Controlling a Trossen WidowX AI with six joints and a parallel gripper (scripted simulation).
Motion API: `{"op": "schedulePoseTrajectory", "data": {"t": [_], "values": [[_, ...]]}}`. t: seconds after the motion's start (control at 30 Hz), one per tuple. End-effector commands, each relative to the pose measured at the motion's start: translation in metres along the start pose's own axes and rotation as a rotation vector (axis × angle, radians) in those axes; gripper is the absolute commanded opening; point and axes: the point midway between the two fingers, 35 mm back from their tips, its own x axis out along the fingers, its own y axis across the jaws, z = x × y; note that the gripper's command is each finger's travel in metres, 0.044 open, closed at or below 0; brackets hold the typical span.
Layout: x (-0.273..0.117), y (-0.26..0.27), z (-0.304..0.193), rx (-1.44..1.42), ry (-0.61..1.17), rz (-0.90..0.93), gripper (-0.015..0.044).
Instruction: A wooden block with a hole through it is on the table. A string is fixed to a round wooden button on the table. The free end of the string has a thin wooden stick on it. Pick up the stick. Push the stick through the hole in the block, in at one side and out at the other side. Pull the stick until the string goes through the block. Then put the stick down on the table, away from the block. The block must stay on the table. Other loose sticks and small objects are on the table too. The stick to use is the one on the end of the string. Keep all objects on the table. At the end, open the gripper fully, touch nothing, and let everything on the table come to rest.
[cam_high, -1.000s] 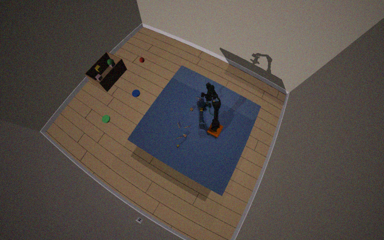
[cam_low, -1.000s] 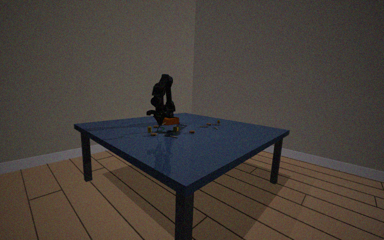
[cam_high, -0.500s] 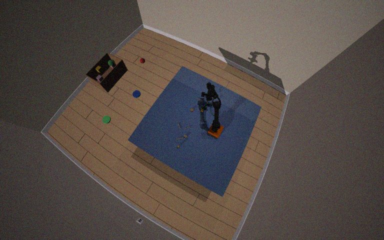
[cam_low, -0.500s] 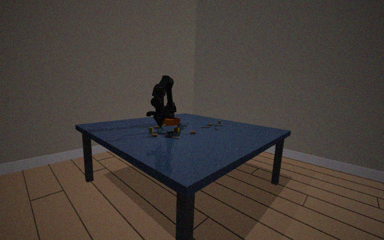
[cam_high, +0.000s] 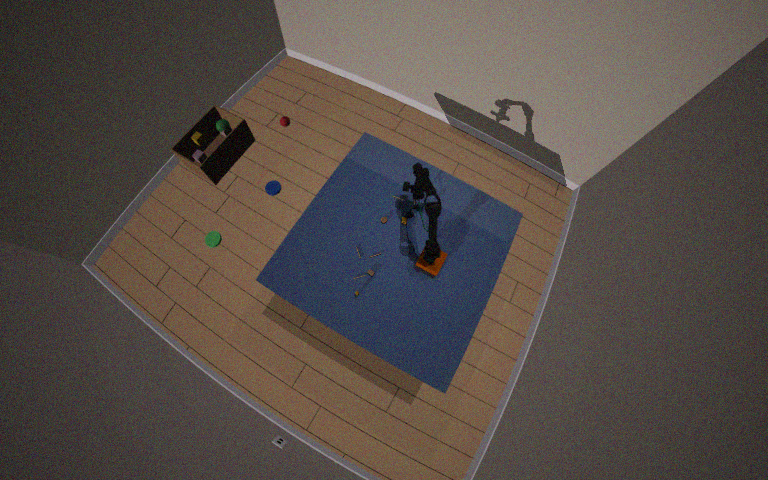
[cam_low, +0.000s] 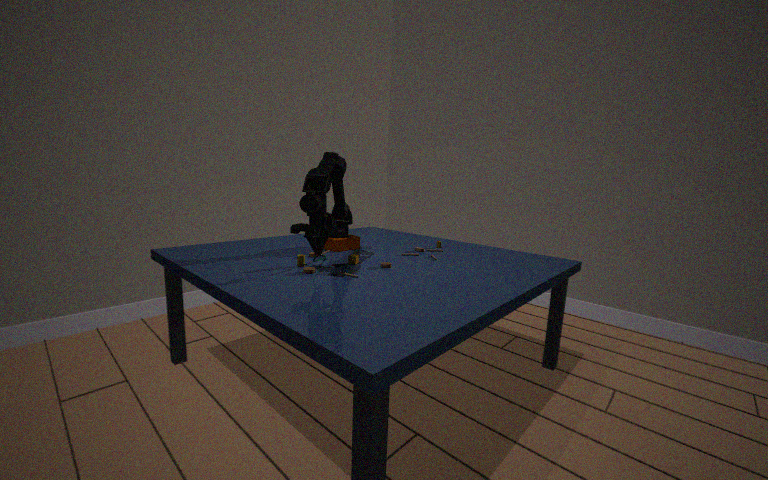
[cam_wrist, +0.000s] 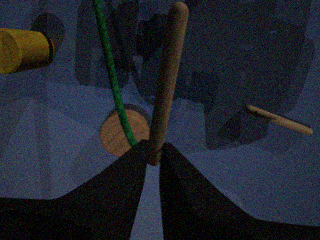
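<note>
My gripper (cam_low: 318, 255) (cam_wrist: 155, 148) is shut on the thin wooden stick (cam_wrist: 170, 75), near one end, and holds it above the table (cam_high: 407, 316) (cam_low: 396, 316). The stick's far end points up in the wrist view. The green string (cam_wrist: 109, 60) runs from the top of the wrist view down to the fingertips. The holed block (cam_high: 403, 221) (cam_low: 353, 258) stands on the table, to the right of my gripper in the exterior view, and is out of the wrist view. Its hole cannot be made out. Which wooden disc is the string's button is unclear.
A round wooden piece (cam_wrist: 120, 134) lies below the fingertips. A yellow cylinder (cam_low: 300, 260) (cam_wrist: 25, 50) stands nearby. A loose stick (cam_low: 351, 275) (cam_wrist: 280, 120) lies close by. Another disc (cam_high: 384, 220) (cam_low: 385, 265) lies near the block. Several sticks and small pieces lie farther off.
</note>
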Motion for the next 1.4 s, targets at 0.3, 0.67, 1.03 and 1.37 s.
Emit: {"op": "schedulePoseTrajectory", "data": {"t": [0.3,0.67,1.03,1.37], "values": [[-0.002,-0.003,-0.018,-0.007,0.045,0.000,0.0000],[-0.001,-0.005,-0.022,-0.008,0.058,-0.001,0.0000],[0.009,-0.015,-0.017,-0.008,0.058,-0.002,0.0000],[0.018,-0.024,-0.013,-0.008,0.056,-0.002,0.0000]]}}
